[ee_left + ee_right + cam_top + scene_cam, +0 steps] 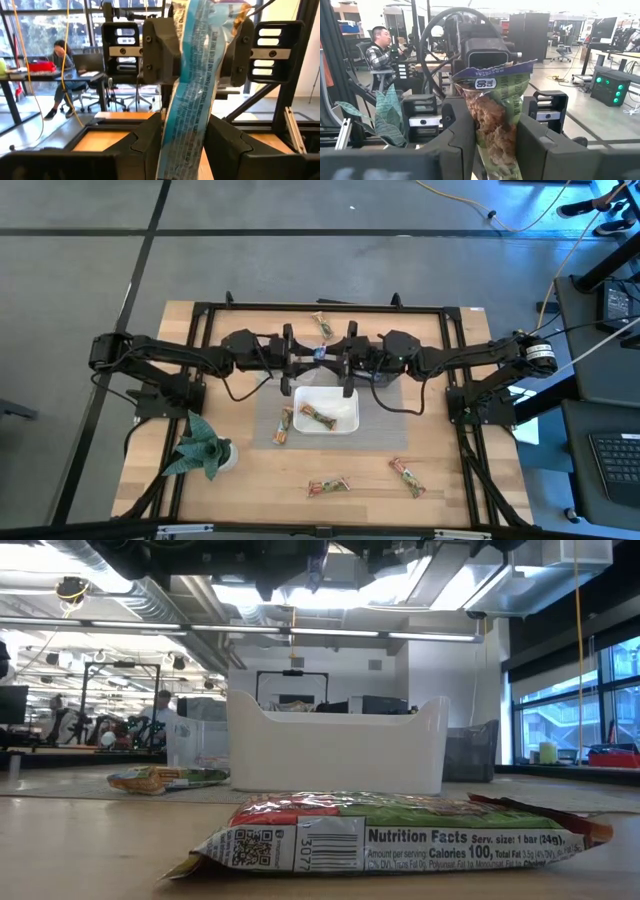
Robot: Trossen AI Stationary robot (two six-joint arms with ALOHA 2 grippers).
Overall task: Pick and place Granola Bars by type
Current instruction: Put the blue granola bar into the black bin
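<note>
- Blue foil is what both grippers meet on: one blue bar (187,85) hangs in the air between the two arms, above the far edge of the white tub (326,408).
- The left gripper (182,142) has its fingers pressed on the lower part of the wrapper, and the right gripper (492,135) is closed on what I judge to be the same bar, seen there from its printed green and purple side.
- In the high view the two grippers face each other with only this small wrapper between them, so it looks like a handover from one arm to the other.
- Inside the tub lies one tan bar (318,418). Another tan bar (285,425) rests just beside the tub on the left, a third (323,327) is near the far edge of the table, and two more (329,487) (407,476) lie on the near side.
- The green paper plant (200,448) stands at the left, well apart from the work.
- Risk: if both grippers pull apart while both are clamped, the thin wrapper may tear or slip out.
- Risk: if one lets go too early, the blue bar may fall into the tub with the tan bar, which would mix the types.
</note>
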